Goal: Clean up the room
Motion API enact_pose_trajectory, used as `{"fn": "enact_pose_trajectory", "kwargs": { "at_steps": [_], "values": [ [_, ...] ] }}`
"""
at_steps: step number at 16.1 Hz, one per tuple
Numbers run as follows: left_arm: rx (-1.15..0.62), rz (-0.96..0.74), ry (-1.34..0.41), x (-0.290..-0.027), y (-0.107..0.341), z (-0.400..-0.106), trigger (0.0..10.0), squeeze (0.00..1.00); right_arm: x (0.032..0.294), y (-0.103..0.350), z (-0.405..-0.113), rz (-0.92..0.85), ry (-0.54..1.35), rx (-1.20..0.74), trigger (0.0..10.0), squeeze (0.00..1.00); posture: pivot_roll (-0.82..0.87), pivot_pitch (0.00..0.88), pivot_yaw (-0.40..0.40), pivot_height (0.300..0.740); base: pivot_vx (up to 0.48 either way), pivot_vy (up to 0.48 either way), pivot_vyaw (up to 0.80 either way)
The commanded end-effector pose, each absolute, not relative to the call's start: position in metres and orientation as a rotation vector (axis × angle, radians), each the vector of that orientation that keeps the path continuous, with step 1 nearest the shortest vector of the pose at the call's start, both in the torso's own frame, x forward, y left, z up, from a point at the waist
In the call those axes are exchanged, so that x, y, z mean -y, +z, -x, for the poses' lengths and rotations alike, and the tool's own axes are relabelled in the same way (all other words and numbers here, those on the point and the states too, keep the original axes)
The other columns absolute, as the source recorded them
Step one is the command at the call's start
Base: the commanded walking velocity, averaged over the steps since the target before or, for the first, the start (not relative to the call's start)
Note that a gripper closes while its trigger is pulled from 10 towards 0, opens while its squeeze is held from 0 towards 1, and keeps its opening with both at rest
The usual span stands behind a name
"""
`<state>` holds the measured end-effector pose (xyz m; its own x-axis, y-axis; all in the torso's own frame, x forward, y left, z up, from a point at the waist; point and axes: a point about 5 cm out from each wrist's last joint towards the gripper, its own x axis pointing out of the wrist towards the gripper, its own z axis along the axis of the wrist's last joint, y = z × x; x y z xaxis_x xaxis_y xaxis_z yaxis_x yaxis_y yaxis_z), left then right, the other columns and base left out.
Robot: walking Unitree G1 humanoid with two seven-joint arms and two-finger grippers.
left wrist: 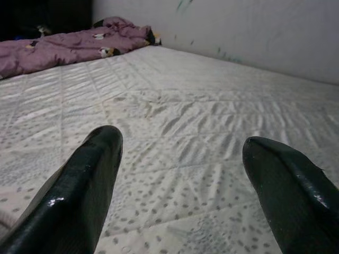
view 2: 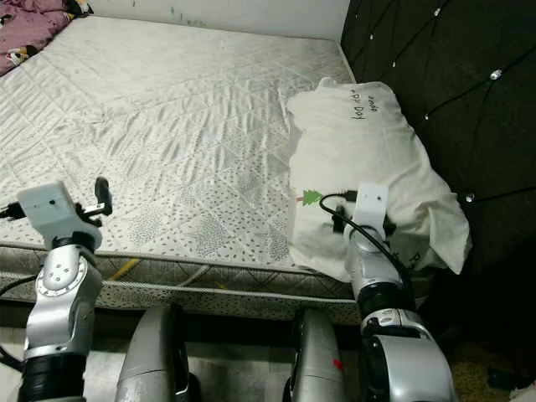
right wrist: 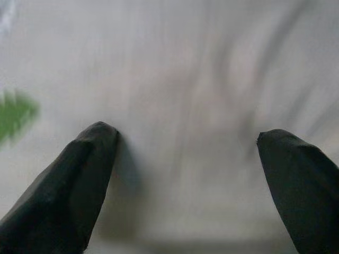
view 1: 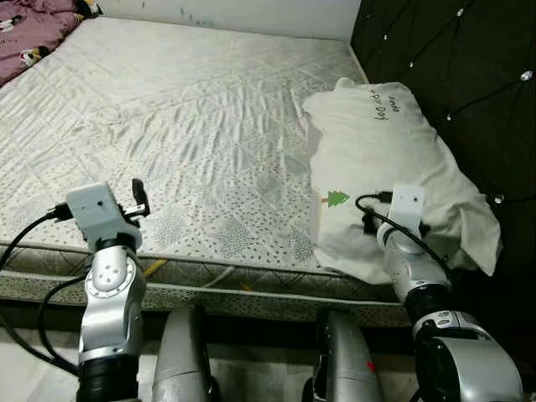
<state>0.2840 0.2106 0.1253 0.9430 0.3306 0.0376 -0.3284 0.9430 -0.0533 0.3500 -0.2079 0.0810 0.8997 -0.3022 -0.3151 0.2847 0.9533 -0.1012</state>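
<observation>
A white pillow [view 1: 385,167] with a small green tree print [view 1: 337,198] lies at the right side of the bed, against the dark headboard. My right gripper [right wrist: 188,145] is open, both fingertips just off the pillow's near face; the cloth shows through the gap between them. My left gripper [left wrist: 180,148] is open too, held over the mattress [view 1: 184,126] near its front left edge, with nothing between the fingers. In the left eye view the left wrist [view 1: 105,213] sits by the mattress edge and the right wrist [view 1: 402,209] is held over the pillow.
A purple blanket [view 1: 29,33] is bunched at the far left corner of the bed. The black tufted headboard [view 1: 452,67] runs along the right. A white wall stands behind the bed. My legs stand close to the bed's front edge [view 1: 251,280].
</observation>
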Motion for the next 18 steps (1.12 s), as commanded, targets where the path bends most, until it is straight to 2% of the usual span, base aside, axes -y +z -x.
{"fn": "enact_pose_trajectory", "kwargs": {
  "at_steps": [1,3,5,6,7,10,13,18],
  "values": [
    [0.052,0.046,0.344,-0.213,0.128,-0.282,10.0,0.0,0.204,0.109,-0.362,0.076,-0.289,-0.192,10.0,1.0,0.1,0.0,-0.039,0.548,0.0,0.0,0.0],
    [0.063,0.048,0.328,-0.212,0.126,-0.278,10.0,0.0,0.17,0.14,-0.367,0.102,-0.129,0.035,10.0,1.0,0.09,0.0,-0.029,0.548,0.0,0.0,0.0],
    [0.083,0.059,0.315,-0.207,0.128,-0.275,10.0,0.0,0.142,0.15,-0.362,0.091,-0.008,0.119,10.0,1.0,0.09,0.0,-0.026,0.548,0.0,0.0,0.0],
    [0.088,0.06,0.309,-0.204,0.129,-0.275,10.0,0.0,0.132,0.151,-0.358,0.09,0.041,0.143,10.0,0.54,0.09,0.0,-0.026,0.548,0.0,0.0,0.0],
    [0.088,0.061,0.301,-0.201,0.129,-0.278,10.0,0.0,0.121,0.145,-0.354,0.064,0.085,0.138,10.0,0.0,0.1,0.0,-0.04,0.548,0.0,0.0,0.0],
    [0.092,0.061,0.293,-0.198,0.13,-0.284,10.0,0.0,0.105,0.132,-0.347,0.032,0.151,0.117,10.0,0.0,0.1,0.0,-0.043,0.552,0.0,0.0,0.0],
    [0.093,0.073,0.287,-0.193,0.129,-0.285,10.0,0.0,0.092,0.14,-0.35,0.045,0.203,0.149,10.0,0.0,0.11,0.0,-0.051,0.589,0.0,0.0,0.0],
    [0.085,0.12,0.249,-0.182,0.127,-0.288,10.0,0.0,0.09,0.145,-0.352,0.05,0.2,0.168,10.0,0.0,0.09,0.0,-0.048,0.651,0.0,0.0,0.0]
  ]
}}
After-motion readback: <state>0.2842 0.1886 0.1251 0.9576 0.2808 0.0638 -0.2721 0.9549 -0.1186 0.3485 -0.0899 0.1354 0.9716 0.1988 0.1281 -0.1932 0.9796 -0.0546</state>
